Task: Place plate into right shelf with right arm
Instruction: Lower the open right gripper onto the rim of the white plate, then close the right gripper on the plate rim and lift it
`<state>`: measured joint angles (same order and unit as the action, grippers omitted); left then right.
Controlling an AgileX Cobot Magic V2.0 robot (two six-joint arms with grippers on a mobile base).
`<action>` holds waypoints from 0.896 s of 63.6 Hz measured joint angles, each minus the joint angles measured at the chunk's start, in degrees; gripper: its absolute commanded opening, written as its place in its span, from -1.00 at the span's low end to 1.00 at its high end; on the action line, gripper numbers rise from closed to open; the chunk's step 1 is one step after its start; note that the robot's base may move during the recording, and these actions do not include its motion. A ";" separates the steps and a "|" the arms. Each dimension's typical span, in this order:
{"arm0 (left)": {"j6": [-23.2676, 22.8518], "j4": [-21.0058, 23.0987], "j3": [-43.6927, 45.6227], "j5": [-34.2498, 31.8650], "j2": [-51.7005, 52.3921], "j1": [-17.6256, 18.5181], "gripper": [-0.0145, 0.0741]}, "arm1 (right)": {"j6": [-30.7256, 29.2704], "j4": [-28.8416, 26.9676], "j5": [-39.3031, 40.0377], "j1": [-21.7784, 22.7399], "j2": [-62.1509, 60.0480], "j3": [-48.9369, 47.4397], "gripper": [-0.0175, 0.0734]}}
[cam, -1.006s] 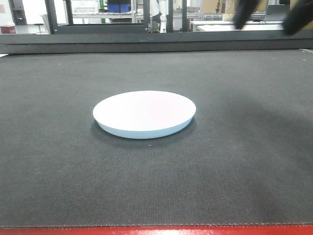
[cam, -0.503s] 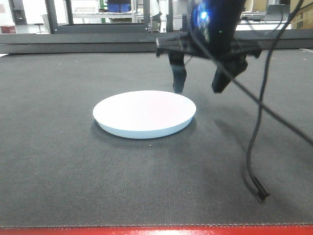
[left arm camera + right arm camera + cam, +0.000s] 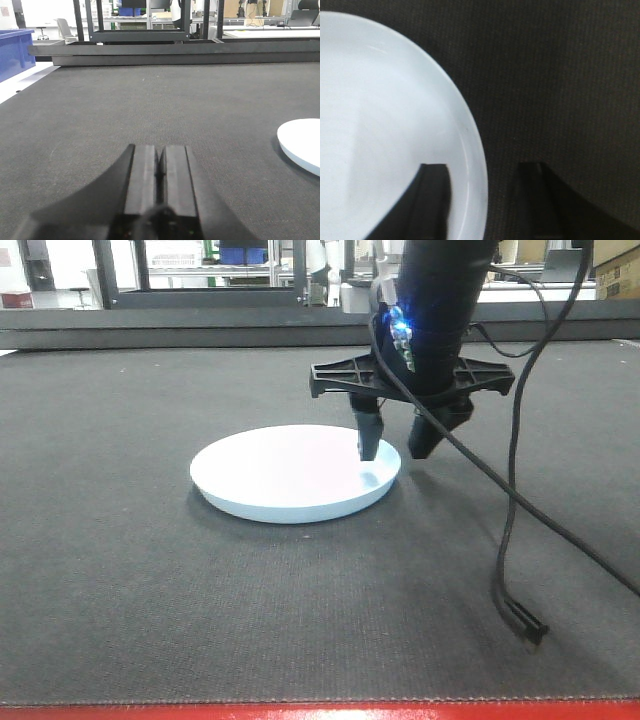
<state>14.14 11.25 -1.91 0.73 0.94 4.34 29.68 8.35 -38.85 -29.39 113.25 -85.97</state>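
A white round plate [image 3: 290, 472] lies flat on the dark mat [image 3: 150, 590]. My right gripper [image 3: 393, 448] is open and points down over the plate's right rim, one finger over the plate and the other outside it. In the right wrist view the rim [image 3: 475, 150] runs between the two fingers of that gripper [image 3: 482, 170]. My left gripper [image 3: 160, 160] is shut and empty, well above the mat, with the plate's edge [image 3: 302, 142] to its right. No shelf is in view on the mat.
A loose black cable [image 3: 515, 540] hangs from the right arm and its plug [image 3: 525, 622] hangs low by the mat at front right. A dark rail [image 3: 200, 335] runs along the mat's far edge. A blue bin [image 3: 15, 50] stands far left.
My right arm came down from the top right into view and lowered its open gripper to the plate's right rim. The plate has not moved.
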 measured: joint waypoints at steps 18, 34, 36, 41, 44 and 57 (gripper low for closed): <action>0.00 0.00 0.00 0.00 0.00 0.00 -0.78 | 0.00 1.24 0.81 0.00 1.26 0.00 0.09; 0.00 0.00 0.00 0.00 0.00 0.00 -0.78 | 0.00 1.36 1.19 -0.33 2.00 -0.14 -0.46; 0.00 0.00 0.00 0.00 0.00 0.00 -0.78 | 0.12 1.24 1.19 -0.33 2.00 -0.17 -0.53; 0.00 0.00 0.00 0.00 0.00 0.00 -0.78 | 0.24 1.13 1.37 -0.33 1.90 -0.40 -0.49; 0.00 0.00 0.00 0.00 0.00 0.00 -0.78 | 0.33 1.13 1.37 -0.33 1.90 -0.40 -0.49; 0.00 0.00 0.00 0.00 0.00 0.00 -0.78 | -0.42 1.11 0.40 -0.33 -2.22 0.86 -0.49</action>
<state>14.14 11.25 -1.91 0.73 0.94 4.34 29.27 9.46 -38.46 -29.72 111.03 -85.12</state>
